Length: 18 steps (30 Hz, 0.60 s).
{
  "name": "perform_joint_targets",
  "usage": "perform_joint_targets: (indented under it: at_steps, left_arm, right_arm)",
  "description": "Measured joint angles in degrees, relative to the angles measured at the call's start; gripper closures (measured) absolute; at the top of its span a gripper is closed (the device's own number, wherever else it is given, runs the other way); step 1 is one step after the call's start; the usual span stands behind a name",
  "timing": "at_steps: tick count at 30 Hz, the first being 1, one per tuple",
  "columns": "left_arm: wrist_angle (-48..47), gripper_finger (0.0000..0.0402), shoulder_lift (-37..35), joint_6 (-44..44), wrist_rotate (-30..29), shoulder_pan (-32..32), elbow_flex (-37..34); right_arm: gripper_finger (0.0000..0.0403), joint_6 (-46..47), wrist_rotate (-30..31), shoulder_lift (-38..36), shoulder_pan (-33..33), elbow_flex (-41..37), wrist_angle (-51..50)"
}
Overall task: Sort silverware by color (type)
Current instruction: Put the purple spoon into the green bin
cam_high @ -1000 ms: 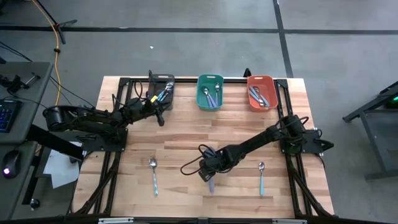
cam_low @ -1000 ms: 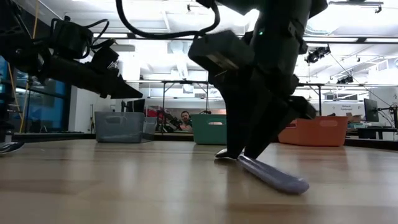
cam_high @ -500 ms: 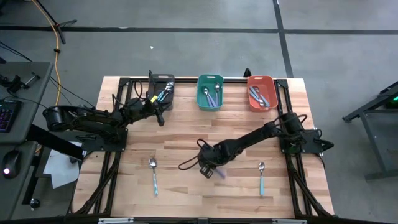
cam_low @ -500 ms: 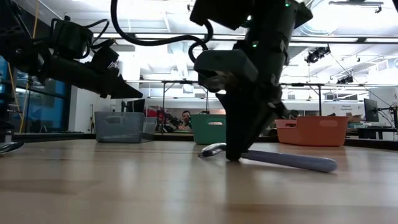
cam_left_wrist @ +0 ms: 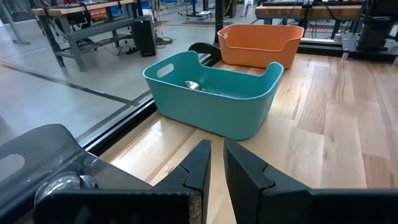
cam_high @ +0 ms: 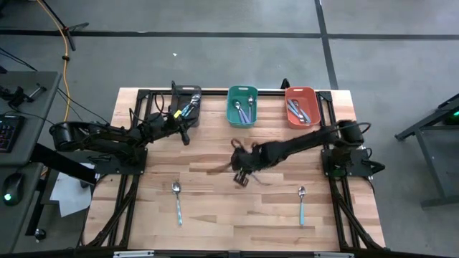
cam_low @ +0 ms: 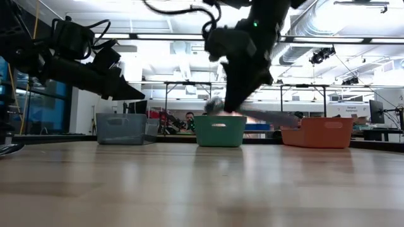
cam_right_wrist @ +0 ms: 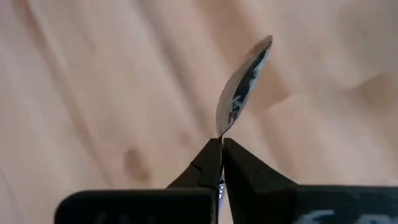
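My right gripper (cam_high: 242, 174) hangs over the middle of the table, shut on a lilac-handled spoon (cam_low: 265, 115). The spoon's shiny bowl (cam_right_wrist: 242, 87) shows just past the fingertips. My left gripper (cam_high: 185, 136) is shut and empty, in the air beside the dark grey bin (cam_high: 188, 104). Two pale blue-handled spoons lie flat on the table, one near left (cam_high: 177, 201) and one near right (cam_high: 302, 204). The dark grey bin, the teal bin (cam_high: 242, 106) and the orange bin (cam_high: 301, 106) each hold spoons. My right gripper pinches the spoon at its neck (cam_right_wrist: 221, 134), just behind the bowl, between the two fingertips. The fingers come from above, pointing down, and lie across the spoon. The spoon is lifted clear of the table, about level, with its handle (cam_low: 278, 117) sticking out sideways.
The three bins stand in a row along the far edge. Black frame rails run along the table's left and right sides. Bare wood lies between the bins and the two loose spoons. A person shows in the room behind the table (cam_low: 189, 118).
My right gripper has risen and gone toward the far edge, toward the bins, carrying the lilac spoon. The spoon, whose handle end rested on the table a second ago, is now lifted clear and about level.
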Motion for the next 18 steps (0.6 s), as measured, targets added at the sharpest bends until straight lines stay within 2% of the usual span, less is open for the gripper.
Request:
perform_joint_targets:
  at_steps: [4, 8, 18]
  left_arm:
    - [0.0, 0.0367, 0.0, -0.1, 0.0, 0.0, 0.0]
    - [0.0, 0.0367, 0.0, -0.1, 0.0, 0.0, 0.0]
    - [0.0, 0.0367, 0.0, -0.5, 0.0, 0.0, 0.0]
  right_arm:
    - [0.0403, -2.3, 3.1, -4.7, -4.9, 0.0, -2.7]
    - [0.0403, -6.5, 2.9, -7.3, -12.9, 0.1, -1.4]
    - [0.0403, -16.9, -9.6, -7.5, -35.5, 0.1, 11.4]
